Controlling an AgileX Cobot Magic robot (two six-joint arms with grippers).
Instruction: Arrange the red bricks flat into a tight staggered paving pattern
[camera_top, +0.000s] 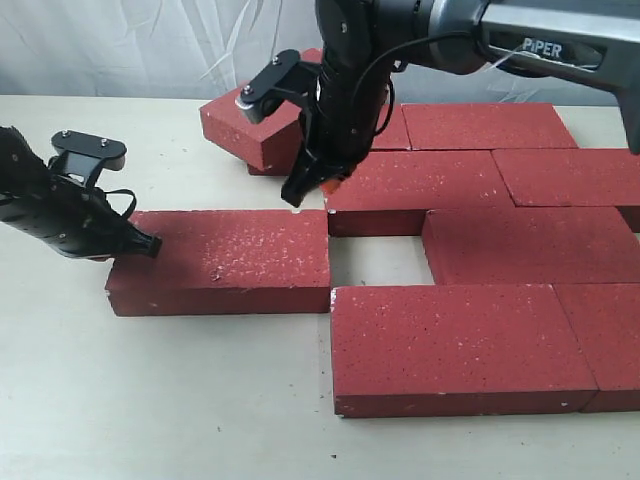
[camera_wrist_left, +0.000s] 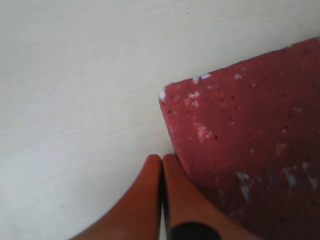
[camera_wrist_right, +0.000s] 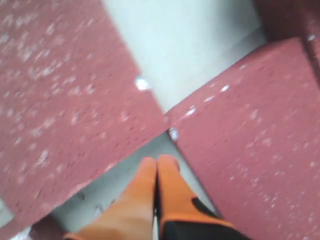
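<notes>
Wrist views alone — left gripper (camera_wrist_left: 161, 159) closed beside red brick (camera_wrist_left: 250, 150) corner; right gripper (camera_wrist_right: 158, 161) closed, empty.

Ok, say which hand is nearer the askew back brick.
Right. The right hand hangs just in front of the askew brick; the left hand is farther, at the loose brick.
</notes>
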